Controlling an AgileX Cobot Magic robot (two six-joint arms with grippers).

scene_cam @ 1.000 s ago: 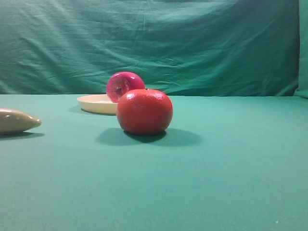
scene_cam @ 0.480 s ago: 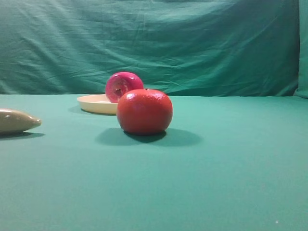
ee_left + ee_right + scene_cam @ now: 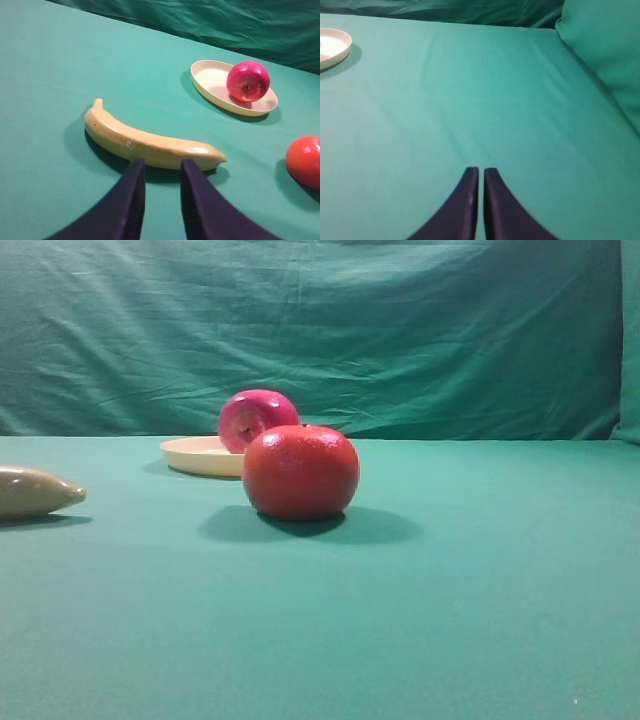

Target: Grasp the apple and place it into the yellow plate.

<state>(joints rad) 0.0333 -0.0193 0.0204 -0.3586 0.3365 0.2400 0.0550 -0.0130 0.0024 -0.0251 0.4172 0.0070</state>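
Orange-red fruit (image 3: 300, 471) fronting apple (image 3: 256, 418)

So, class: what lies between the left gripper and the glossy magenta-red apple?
In the left wrist view, a yellow banana lies between the left gripper and the apple.

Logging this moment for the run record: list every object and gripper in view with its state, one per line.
apple: lying inside the plate, on its side, dimple facing the left wrist camera.
yellow plate: flat on the table, holding the apple.
banana: lying on the table, untouched.
orange-red fruit: resting on the table, outside the plate.
left gripper: slightly open, empty.
right gripper: shut, empty.
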